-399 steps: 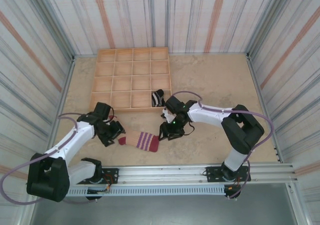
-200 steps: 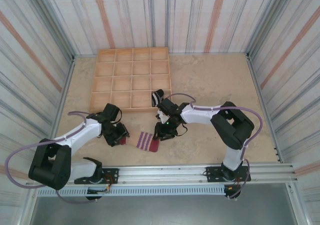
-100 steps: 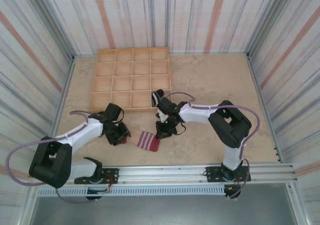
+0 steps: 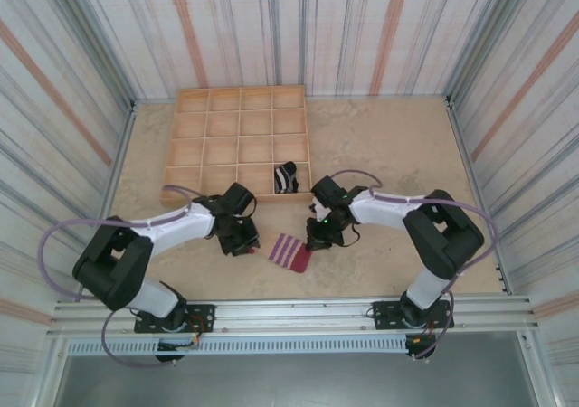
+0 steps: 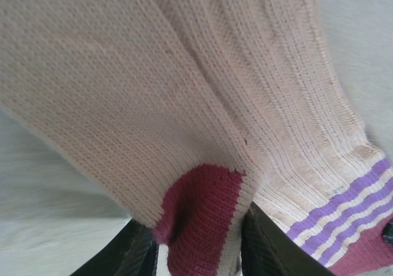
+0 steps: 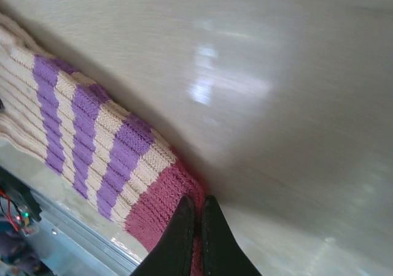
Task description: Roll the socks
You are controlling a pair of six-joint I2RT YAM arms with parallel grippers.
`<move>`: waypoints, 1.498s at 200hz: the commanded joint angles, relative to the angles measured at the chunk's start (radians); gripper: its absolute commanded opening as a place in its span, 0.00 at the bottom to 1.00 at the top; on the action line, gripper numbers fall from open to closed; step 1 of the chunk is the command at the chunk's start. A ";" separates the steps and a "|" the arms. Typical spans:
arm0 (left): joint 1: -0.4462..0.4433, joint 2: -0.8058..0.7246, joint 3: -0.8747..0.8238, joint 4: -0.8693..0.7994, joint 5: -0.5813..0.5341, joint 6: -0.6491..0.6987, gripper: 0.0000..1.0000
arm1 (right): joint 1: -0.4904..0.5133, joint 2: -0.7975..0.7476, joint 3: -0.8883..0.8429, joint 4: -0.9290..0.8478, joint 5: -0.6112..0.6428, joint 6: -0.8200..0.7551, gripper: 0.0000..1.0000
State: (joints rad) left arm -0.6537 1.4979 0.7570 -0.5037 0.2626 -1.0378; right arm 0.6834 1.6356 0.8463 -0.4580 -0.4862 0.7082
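**A:** Report the left hand (image 5: 196, 230).

**B:** It is grasping. Its two dark fingers (image 5: 140, 256) flank the dark red heel of the beige sock (image 5: 123, 92), with the fabric bunched between them.

**A:** And the right hand (image 6: 196, 203)?

**B:** Clenched, with the fingertips pressed together. They rest on the sock's dark red cuff (image 6: 161, 210). A thin fold of fabric is caught between them.

**A:** What does each view contribute?

**B:** The left wrist view gives the plain knit and the heel at close range. The right wrist view gives the purple and white stripes beside the cuff. The overhead view gives the layout. The beige sock lies folded on the tabletop (image 4: 398, 145), with the left hand at its 9 o'clock and the right hand at its 2 o'clock. The black sock (image 4: 286, 177) is at its 12 o'clock, in the near right corner compartment of the wooden tray (image 4: 237, 136).

**A:** Surface and room?

**B:** The tabletop is pale beige and faintly glossy. Striped corrugated walls (image 4: 362, 27) enclose it on three sides.
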 commanded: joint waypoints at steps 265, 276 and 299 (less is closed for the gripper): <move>-0.296 0.498 0.746 -0.084 0.003 0.044 0.79 | -0.949 -0.686 -0.323 -0.300 0.040 -0.013 0.00; -0.276 0.481 0.708 -0.071 0.004 0.048 0.79 | -0.970 -0.679 -0.328 -0.291 0.030 -0.018 0.00; -0.256 0.444 0.656 -0.050 -0.028 0.064 0.79 | -1.024 -0.681 -0.335 -0.278 0.012 -0.028 0.00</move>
State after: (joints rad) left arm -0.9375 2.0060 1.4685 -0.5529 0.2768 -1.0077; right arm -0.2935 0.9516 0.5262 -0.7460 -0.4393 0.7216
